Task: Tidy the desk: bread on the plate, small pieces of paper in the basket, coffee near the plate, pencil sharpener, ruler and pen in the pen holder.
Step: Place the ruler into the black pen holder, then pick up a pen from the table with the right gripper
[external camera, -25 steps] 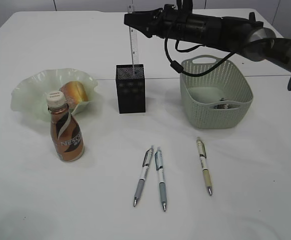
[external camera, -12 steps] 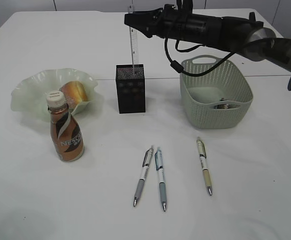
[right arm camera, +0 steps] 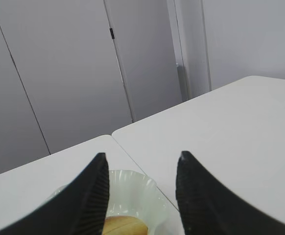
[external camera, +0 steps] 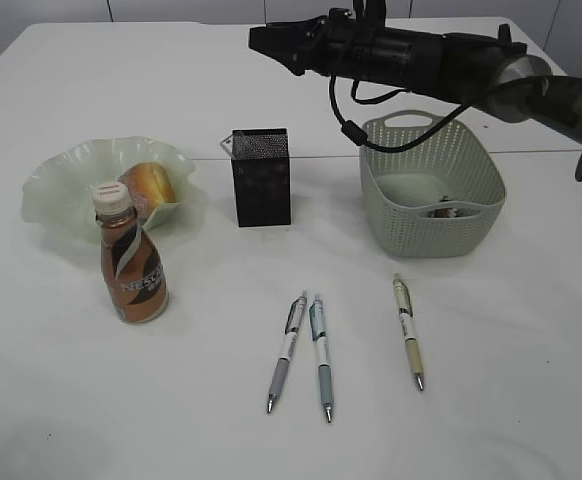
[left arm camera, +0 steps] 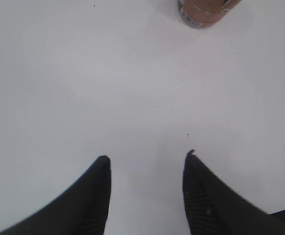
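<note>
While three pens lie loose, one bottle stands.

The left gripper looks down on the bare white table, its two dark fingers spread apart with nothing between them. Well ahead of the jaws, slightly to the right, the brown base of the coffee bottle stands at the frame's top edge.

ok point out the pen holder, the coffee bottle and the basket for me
pen holder [external camera: 261,190], exterior view, middle of its black front face
coffee bottle [external camera: 134,275], exterior view, brown label on its body
basket [external camera: 423,233], exterior view, front wall below the rim
</note>
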